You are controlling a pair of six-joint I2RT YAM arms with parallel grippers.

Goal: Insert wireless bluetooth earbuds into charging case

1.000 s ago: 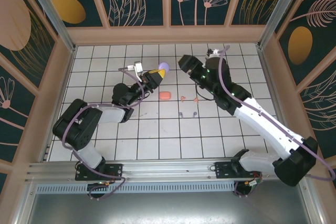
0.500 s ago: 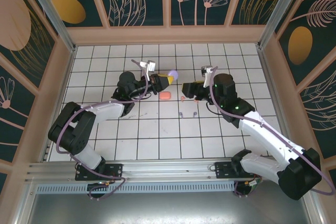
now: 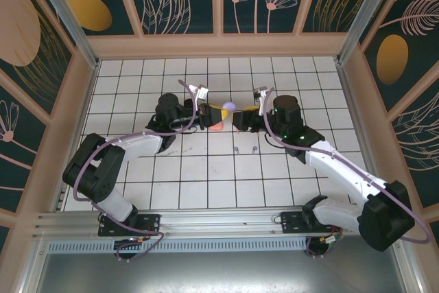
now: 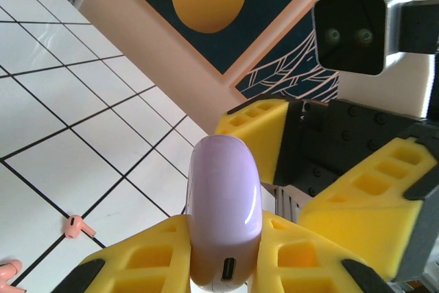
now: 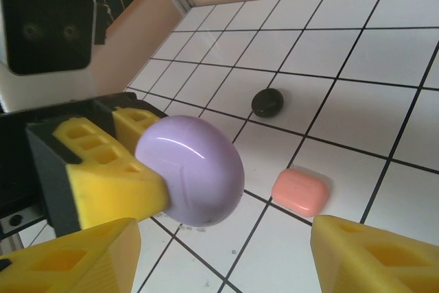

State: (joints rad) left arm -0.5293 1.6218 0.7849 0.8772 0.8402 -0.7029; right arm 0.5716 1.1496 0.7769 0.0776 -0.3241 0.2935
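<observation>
We see the left pincer (image 3: 214, 109) clamped on the lilac charging case (image 4: 223, 204), held above the tiled worktop (image 3: 137, 169); the right pincer (image 5: 219, 255) faces it, jaws wide, gripping nothing; two salmon-pink earbuds (image 4: 79, 226) lie on the tiles nearby.

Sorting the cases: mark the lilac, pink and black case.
lilac case (image 5: 195, 166), right wrist view, middle of its shell.
pink case (image 5: 299, 191), right wrist view, centre of top.
black case (image 5: 267, 102), right wrist view, centre of top.
</observation>
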